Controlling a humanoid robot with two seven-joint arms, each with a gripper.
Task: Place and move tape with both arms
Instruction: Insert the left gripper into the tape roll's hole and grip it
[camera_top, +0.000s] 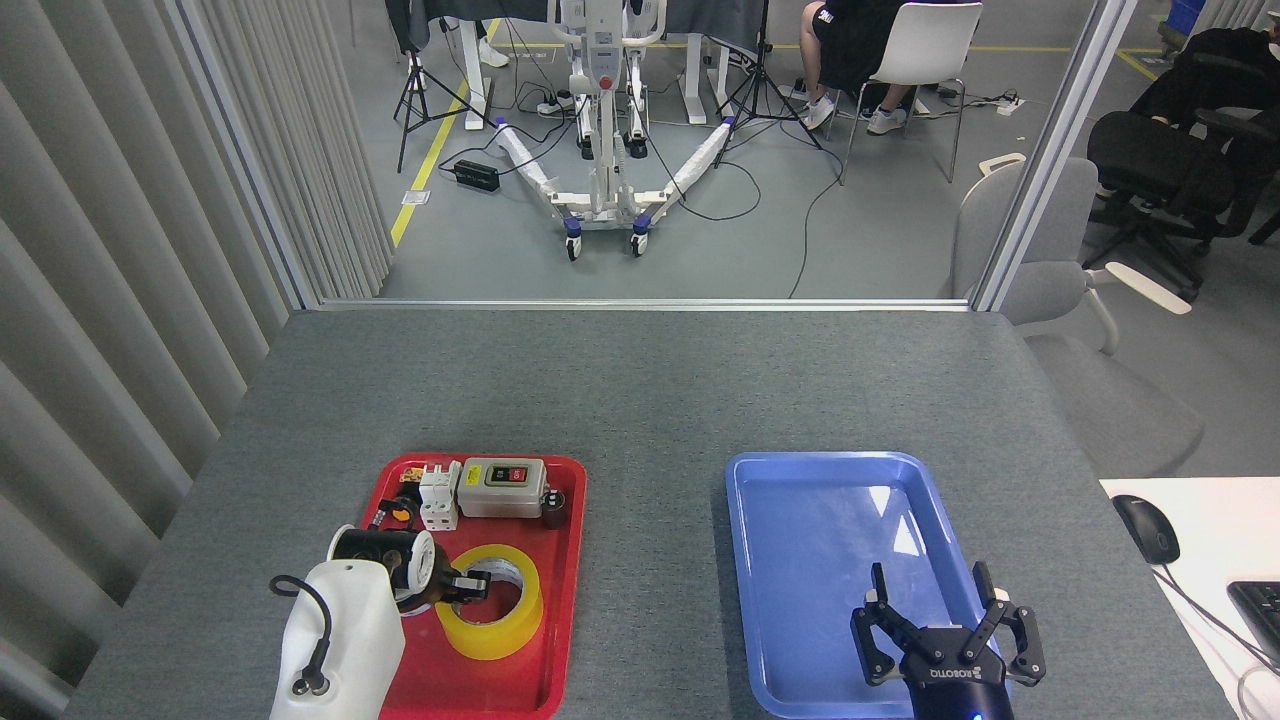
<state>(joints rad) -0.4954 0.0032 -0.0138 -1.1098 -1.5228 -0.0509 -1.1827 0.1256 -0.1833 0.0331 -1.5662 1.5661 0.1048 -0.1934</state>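
Our left gripper (468, 587) sits low over the red tray (565, 590), its dark fingers reaching across the near-left rim of the tape (490, 615) w/ a tip dipping into the core hole. Seen small and end-on, so we can't tell if it's clenched on the wall or merely resting there.

The tape lies flat in the tray's near half, hole up, yellow translucent outer wrap, white printed core. Behind it, at the tray's far end: a grey switch box (503, 486), a white terminal block (438, 497), a small dark cylinder (553, 506). Near the roll but apart from it.

Handling, as we judge it: light-to-moderate weight, stiff ring, won't crush under a firm pinch. Outer film looks glossy, prob. slick, so a squeeze across the outside could slip. Best hold is the ring wall, one finger inside the core, others outside. Lift straight up to clear the tray lip.

Btw the trays, bare grey table (650, 400).

The blue tray (760, 600) is empty, likely the drop spot. Our right gripper (947, 630) hovers over its near end, fingers spread wide, nothing in them, well apart from the tape.
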